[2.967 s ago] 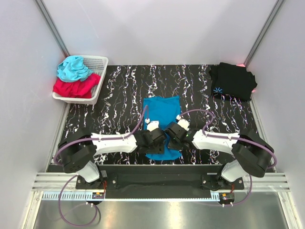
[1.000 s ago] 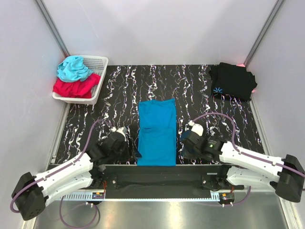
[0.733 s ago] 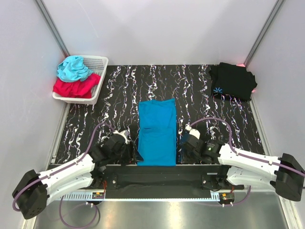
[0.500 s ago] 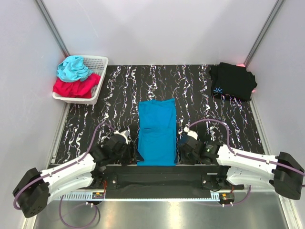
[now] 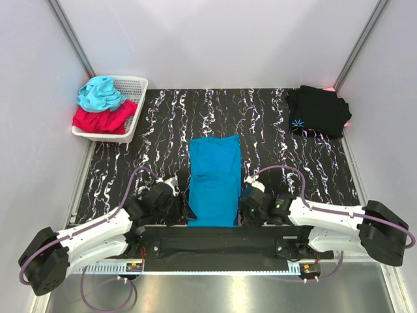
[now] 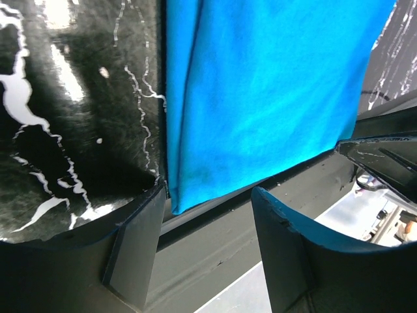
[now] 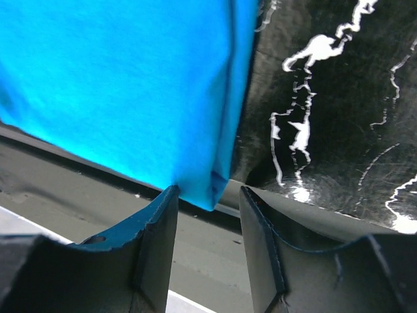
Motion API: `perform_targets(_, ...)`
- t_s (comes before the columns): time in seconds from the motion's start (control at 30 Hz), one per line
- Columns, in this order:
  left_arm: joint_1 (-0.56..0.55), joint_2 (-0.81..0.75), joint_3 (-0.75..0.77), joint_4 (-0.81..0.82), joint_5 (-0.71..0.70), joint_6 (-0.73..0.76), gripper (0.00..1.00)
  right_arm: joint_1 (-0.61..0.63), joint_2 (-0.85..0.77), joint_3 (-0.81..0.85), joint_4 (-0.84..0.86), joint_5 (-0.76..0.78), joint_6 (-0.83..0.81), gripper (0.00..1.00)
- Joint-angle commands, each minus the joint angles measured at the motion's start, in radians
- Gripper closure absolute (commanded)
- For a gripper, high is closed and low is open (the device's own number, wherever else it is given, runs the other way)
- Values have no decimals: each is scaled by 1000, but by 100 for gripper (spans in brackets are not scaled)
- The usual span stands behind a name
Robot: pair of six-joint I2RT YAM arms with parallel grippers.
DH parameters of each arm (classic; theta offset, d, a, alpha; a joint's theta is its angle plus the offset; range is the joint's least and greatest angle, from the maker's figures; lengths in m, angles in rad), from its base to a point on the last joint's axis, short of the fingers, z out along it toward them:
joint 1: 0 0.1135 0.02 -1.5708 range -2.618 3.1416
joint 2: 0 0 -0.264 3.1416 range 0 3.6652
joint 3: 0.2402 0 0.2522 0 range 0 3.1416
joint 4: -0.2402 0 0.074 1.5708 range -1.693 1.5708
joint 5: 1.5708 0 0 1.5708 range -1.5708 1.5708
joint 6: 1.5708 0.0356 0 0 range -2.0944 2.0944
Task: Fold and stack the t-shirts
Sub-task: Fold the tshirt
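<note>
Reaching low along the bench (image 5: 273,117), my left arm (image 5: 104,231) and right arm (image 5: 326,214) hold jaws wide at both near corners of the blue t-shirt (image 5: 214,179).

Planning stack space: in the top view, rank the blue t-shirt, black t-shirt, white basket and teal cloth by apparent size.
1. blue t-shirt
2-3. white basket and black t-shirt: too alike to rank
4. teal cloth

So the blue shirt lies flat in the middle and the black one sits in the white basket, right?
No: the black t-shirt lies on the table at the far right, outside the basket; the top view shows it.
</note>
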Motion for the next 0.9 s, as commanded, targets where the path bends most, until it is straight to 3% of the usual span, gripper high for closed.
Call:
perform_targets(0.0,3,-1,16,-98,-56,26,37,8,2,-28,46,-2,22,51)
perform_targets(0.13,2,5,-2,-89,-59,20,37,7,5,-67,88,-15,38,51)
perform_targets(0.47,2,72,-76,111,40,-32,37,7,49,-81,180,-10,23,54)
perform_targets(0.87,3,61,-59,37,11,-5,38,7,91,28,137,48,-41,56)
